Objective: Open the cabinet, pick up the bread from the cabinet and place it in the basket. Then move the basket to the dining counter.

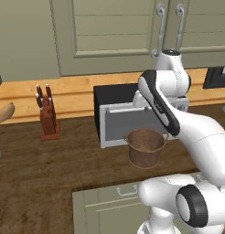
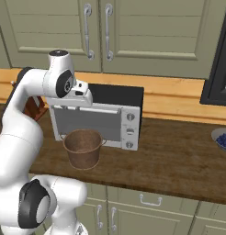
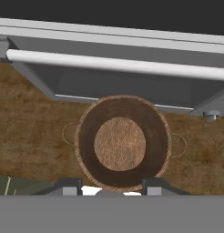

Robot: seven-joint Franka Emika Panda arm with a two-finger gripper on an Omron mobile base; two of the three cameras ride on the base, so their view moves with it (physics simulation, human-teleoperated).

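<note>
The cabinet point(image 1: 114, 32) point(image 2: 147, 27) hangs over the worktop with both sage-green doors shut, and its two curved silver handles point(image 2: 97, 32) meet in the middle. The bread is hidden. The round brown basket point(image 1: 145, 147) point(image 2: 83, 148) point(image 3: 120, 143) stands empty on the dark wood worktop, just in front of the toaster oven. My gripper point(image 3: 111, 184) hangs above the basket's near rim and points straight down. It is open, with nothing between its fingertips point(image 3: 68, 185). The dining counter is out of view.
A silver toaster oven point(image 1: 116, 119) point(image 2: 110, 117) with a bar handle stands right behind the basket. A knife block point(image 1: 48, 114) and a wooden spoon point(image 1: 4, 113) are to the left. A pale grey bowl point(image 2: 223, 137) of something blue and a dark window frame are to the right.
</note>
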